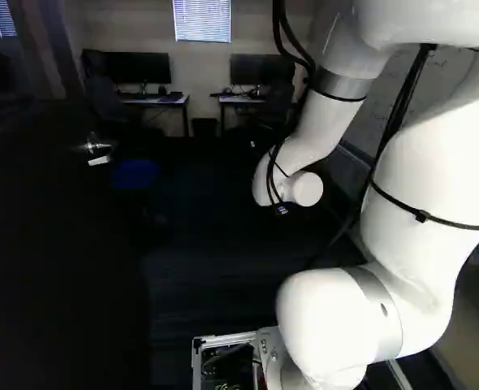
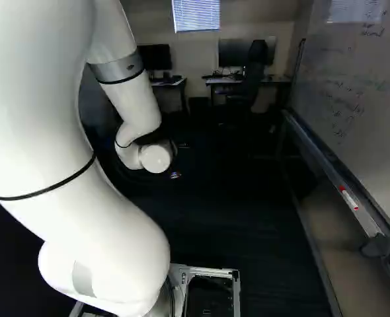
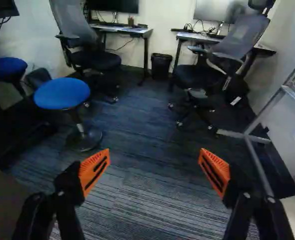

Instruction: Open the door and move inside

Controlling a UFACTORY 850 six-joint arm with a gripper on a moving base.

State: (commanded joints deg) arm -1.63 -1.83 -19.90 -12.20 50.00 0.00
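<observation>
A dark panel that looks like the door point(image 1: 53, 268) fills the left of the left base view, with a silver handle point(image 1: 99, 147) near its upper part. How far the door stands open I cannot tell. The gripper point(image 3: 155, 162) is open in the wrist view, its orange pads wide apart and nothing between them. Carpeted floor and a furnished room lie ahead of it. Both base views hide the gripper behind the arm's wrist, well to the right of the handle in the left one.
Ahead are a blue stool point(image 3: 62, 93), two office chairs point(image 3: 200, 75), desks point(image 3: 122, 30) and a bin point(image 3: 161, 65). A whiteboard point(image 2: 360, 86) on a metal frame runs along the right of the right base view. A brown surface point(image 3: 5, 205) stands close beside the gripper, on the stool side.
</observation>
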